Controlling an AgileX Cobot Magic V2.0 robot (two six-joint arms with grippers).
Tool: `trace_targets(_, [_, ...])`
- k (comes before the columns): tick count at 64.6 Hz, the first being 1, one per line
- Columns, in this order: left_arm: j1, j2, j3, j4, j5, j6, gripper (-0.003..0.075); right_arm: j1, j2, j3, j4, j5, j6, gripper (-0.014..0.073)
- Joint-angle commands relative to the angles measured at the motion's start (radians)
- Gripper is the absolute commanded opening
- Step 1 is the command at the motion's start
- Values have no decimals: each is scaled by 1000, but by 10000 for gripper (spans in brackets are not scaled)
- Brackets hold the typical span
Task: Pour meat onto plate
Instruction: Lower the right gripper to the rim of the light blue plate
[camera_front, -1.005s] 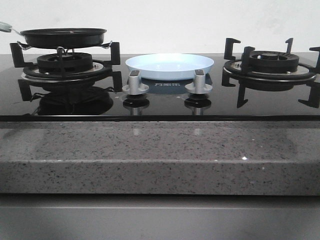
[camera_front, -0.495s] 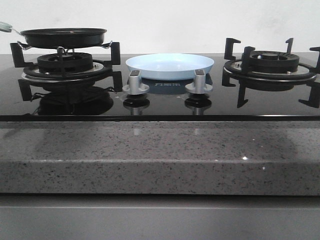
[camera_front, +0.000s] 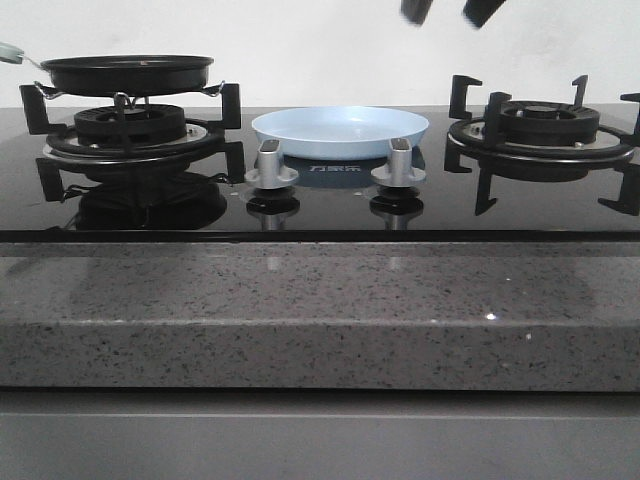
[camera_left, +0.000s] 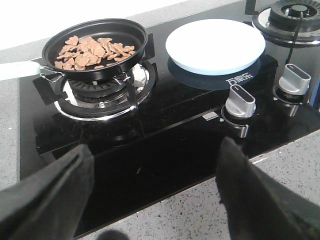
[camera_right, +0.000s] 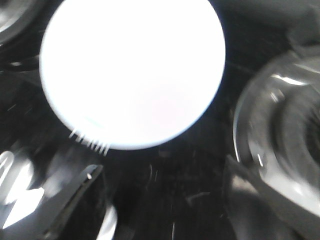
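The meat (camera_left: 92, 47) sits in the pan (camera_left: 95, 50) left of the empty plate (camera_front: 340, 131). Both grippers are spread and empty: left (camera_left: 155, 192) near the counter's front edge, right (camera_front: 452, 10) above the plate's right rim. Grasp the handle (camera_left: 17, 70) firmly and keep the pan level until it is over the plate.

From the front, the frying pan (camera_front: 127, 73) rim hides the meat (camera_left: 92, 49), and the right end effector (camera_front: 450, 10) is cut off by the top edge. The right wrist view is blurred, the plate (camera_right: 132, 70) washed out white.

Black left claw (camera_left: 155, 192), broad matte fingers (camera_left: 250, 192)
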Motion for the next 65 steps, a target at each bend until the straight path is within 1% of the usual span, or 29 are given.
trace_targets(1, [-9, 4, -35, 1, -76, -1, 510, -2, 36, -127, 16, 1, -5, 517])
trace_targets(6, [-9, 4, -35, 1, -76, -1, 510, -2, 97, -199, 11, 1, -5, 517])
trace_targets(12, [-9, 4, -35, 1, -76, -1, 510, -2, 141, -237, -11, -11, 15, 517])
trace_targets(19, [-9, 4, -35, 1, -76, -1, 510, -2, 162, -237, -57, -36, 38, 517])
trace_targets(26, [-9, 4, -35, 1, -76, -1, 510, -9, 183, -237, -71, -53, 59, 517])
trace_targets(32, [-9, 4, -35, 1, -76, -1, 510, -22, 199, -237, -71, -59, 81, 517])
trace_targets(43, [-9, 4, -35, 1, -76, -1, 510, -40, 226, -237, -55, -66, 81, 517])
trace_targets(54, [-9, 4, -35, 1, -76, -1, 510, -40, 239, -237, -20, -101, 81, 517])
trace_targets(65, [-9, 4, -35, 1, -76, -1, 510, -40, 247, -237, -15, -116, 81, 517])
